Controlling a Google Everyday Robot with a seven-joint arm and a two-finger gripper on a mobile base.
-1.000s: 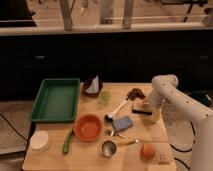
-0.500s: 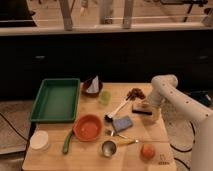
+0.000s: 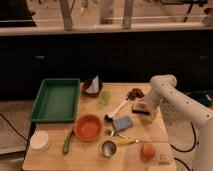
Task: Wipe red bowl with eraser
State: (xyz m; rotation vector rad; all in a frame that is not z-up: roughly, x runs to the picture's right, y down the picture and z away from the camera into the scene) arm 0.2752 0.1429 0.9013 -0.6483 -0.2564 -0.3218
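The red bowl (image 3: 89, 128) sits on the wooden table (image 3: 160, 131), front and left of centre, with nothing in it. The eraser (image 3: 140, 108), a black base with a tan top, lies on the table to the right of centre, well apart from the bowl. My gripper (image 3: 146, 105) hangs at the end of the white arm (image 3: 164, 84), which reaches in from the right. It is right at the eraser's right end and hides part of it.
A green tray (image 3: 56, 99) lies at the left. A dark maroon bowl (image 3: 92, 89), a green cup (image 3: 104, 97) and a brown lump (image 3: 134, 93) stand behind. A white-handled brush (image 3: 119, 108), a blue-grey pad (image 3: 122, 123), a metal cup (image 3: 108, 148), an orange fruit (image 3: 147, 151), a green vegetable (image 3: 67, 141) and a white cup (image 3: 39, 140) lie nearer the front.
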